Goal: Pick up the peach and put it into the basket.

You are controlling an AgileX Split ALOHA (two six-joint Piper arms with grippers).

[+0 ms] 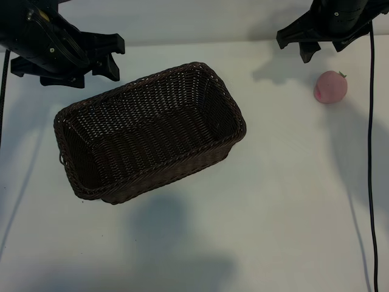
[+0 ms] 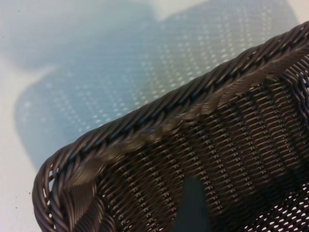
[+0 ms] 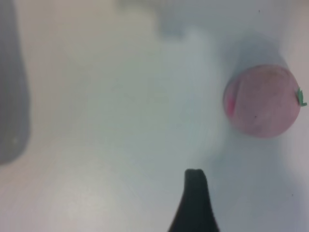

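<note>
The peach [image 1: 330, 86], small, round and pink, lies on the white table at the far right, well apart from the basket; the right wrist view shows the peach [image 3: 260, 100] with its green stem nub. The dark brown wicker basket [image 1: 228, 103] stands left of centre with nothing inside. My right gripper [image 1: 295, 45] hovers at the back, up and left of the peach, open and holding nothing. My left gripper [image 1: 114, 56] hangs open beyond the basket's back left corner. The left wrist view shows the basket's braided rim [image 2: 193, 104] with one dark finger [image 2: 193, 208] over the weave.
The white table [image 1: 273, 201] spreads in front of and to the right of the basket. A black cable [image 1: 372, 152] runs down the right edge, close beside the peach. Another cable [image 1: 5, 79] hangs at the far left.
</note>
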